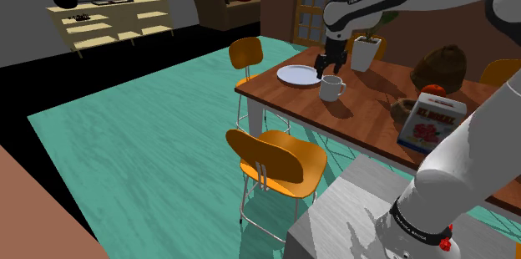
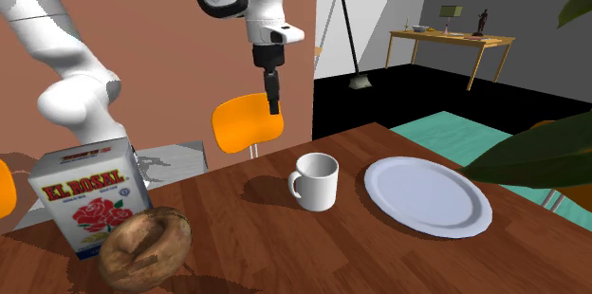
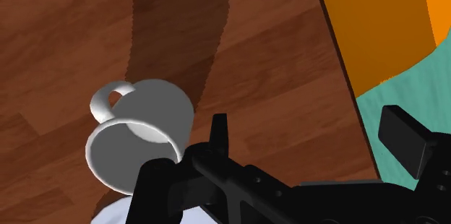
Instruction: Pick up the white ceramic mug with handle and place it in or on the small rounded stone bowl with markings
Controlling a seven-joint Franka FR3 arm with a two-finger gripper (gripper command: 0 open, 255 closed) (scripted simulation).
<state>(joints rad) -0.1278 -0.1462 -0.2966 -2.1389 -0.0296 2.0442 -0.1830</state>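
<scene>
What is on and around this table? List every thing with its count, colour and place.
mug: one, white, upright on the table, beside the plate
plate: one, white, on the table
bowl: one, brown, on the table, by the box
box: one, white with a red rose, standing on the table
plant pot: one, white, at the table's edge
table: one, brown wood
chairs: at least four, orange, around the table
arm: one, white
gripper: one, black, open, above the table near the mug
</scene>
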